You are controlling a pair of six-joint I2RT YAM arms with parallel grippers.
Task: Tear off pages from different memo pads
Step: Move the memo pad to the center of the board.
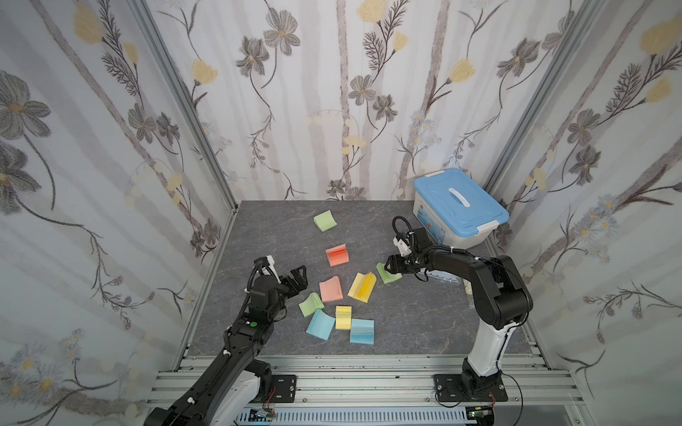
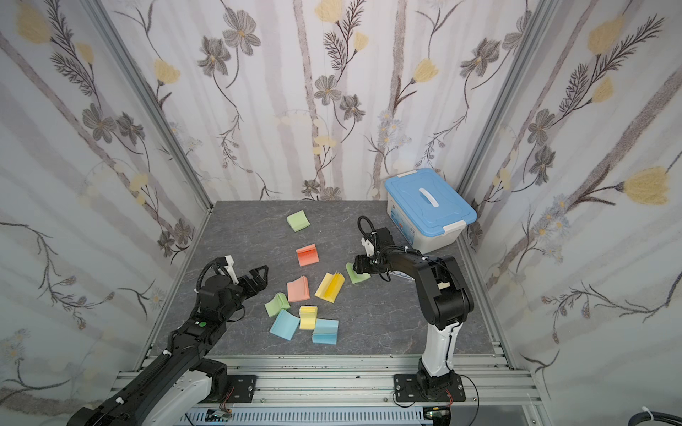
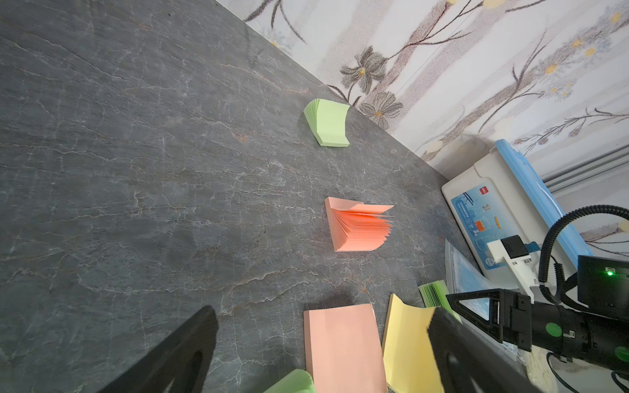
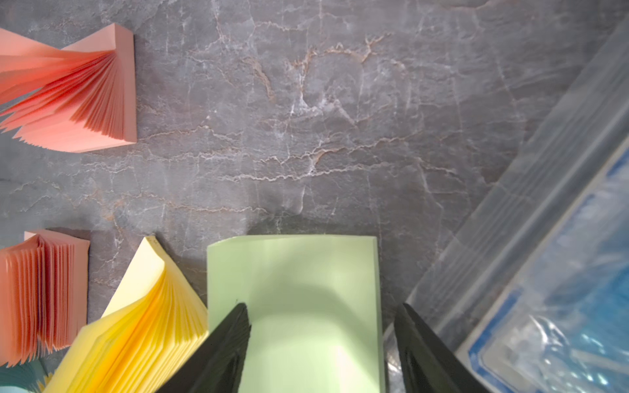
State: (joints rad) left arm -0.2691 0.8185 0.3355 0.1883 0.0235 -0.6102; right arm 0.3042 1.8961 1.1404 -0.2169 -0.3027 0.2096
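Memo pads (image 1: 330, 289): scattered mid-bench (image 1: 265, 236), leaves fanned up, so the edges look easy to pinch.
Green pad (image 4: 292, 272): lies flat, just beside the mask packet (image 4: 544, 272).
Right claw (image 4: 320, 309): jaws apart over the green pad, grasping nothing — likely lining up a peel.
Left claw (image 1: 299, 282): spread wide, empty — hovers beside the cluster.

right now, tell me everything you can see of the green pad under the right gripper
The green memo pad is a pastel green square block of thin paper, its plain top leaf smooth and slightly bowed. It lies on the grey marbled table, between the fanned yellow pad and a clear packet of blue masks. The right gripper sits open over it, one finger above its top leaf, the other by its edge; contact is unclear.
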